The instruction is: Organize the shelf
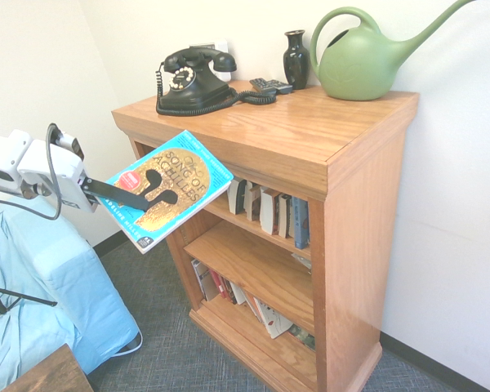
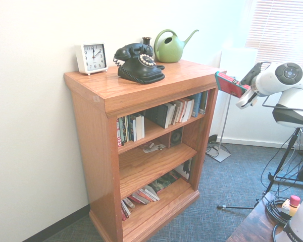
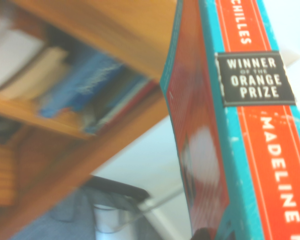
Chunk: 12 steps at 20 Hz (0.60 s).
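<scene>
Light blue covered furniture, first exterior view: nearest me at lower left, cut off by the picture's edge, with a brown wooden corner below it.
Gripper, first exterior view: I have it closed on a paperback, "Song of Achilles", tilted, front cover showing; one finger is seen across the cover.
Bookcase, first exterior view: orange-brown wood, standing just beyond the paperback, which hides part of its front left side and shelves.
Top, first exterior view: black rotary telephone, remote, dark vase and green watering can, its spout tip cut off.
White clock, second exterior view: on the bookcase top, beside the telephone, which partly hides the vase.
Grip, second exterior view: I see the paperback's red and teal side at the arm's end, but can't make out the fingertips.
Spine, wrist view: I can read "Winner of the Orange Prize" and "Madeline"; the surname runs out of frame.
Shelved books, wrist view: blurred, titles unreadable to me.
</scene>
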Available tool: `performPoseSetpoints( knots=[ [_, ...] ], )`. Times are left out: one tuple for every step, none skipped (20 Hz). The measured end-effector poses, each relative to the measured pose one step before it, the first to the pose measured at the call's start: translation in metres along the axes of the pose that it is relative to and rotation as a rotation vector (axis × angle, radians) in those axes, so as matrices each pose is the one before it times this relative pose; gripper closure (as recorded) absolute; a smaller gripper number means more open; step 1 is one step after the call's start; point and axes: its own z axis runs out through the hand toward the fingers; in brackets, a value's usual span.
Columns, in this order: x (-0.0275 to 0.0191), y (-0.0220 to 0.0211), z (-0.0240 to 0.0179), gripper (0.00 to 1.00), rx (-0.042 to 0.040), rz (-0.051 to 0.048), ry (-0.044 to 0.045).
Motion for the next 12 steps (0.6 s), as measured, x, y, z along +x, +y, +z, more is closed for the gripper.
performPoseSetpoints(
  knots=[
    [-0.01332,-0.00782,-0.00457,1.00,0.02377,-0.00141,-0.02587],
    [-0.01156,-0.00802,-0.00351,1.00,0.01830,-0.00254,-0.02289],
    [-0.00910,-0.00754,-0.00314,1.00,0.01429,-0.00218,-0.01787],
    [-0.00785,-0.00720,-0.00236,1.00,0.01053,-0.00246,-0.01575],
    [-0.00693,-0.00670,-0.00213,1.00,0.01053,-0.00149,-0.01472],
    [-0.00644,-0.00589,-0.00131,1.00,0.01031,-0.00046,-0.01436],
    [-0.00546,-0.00556,-0.00135,1.00,0.01110,0.00097,-0.01469],
    [-0.00465,-0.00550,-0.00118,1.00,0.01329,0.00188,-0.01775],
    [-0.00423,-0.00558,-0.00043,1.00,0.01480,-0.00030,-0.02167],
    [-0.00368,-0.00533,0.00000,1.00,0.01434,0.00012,-0.02269],
    [-0.00387,-0.00556,0.00087,1.00,0.01539,-0.00068,-0.02555],
    [-0.00385,-0.00558,0.00157,1.00,0.01460,-0.00187,-0.02452]
  ],
)
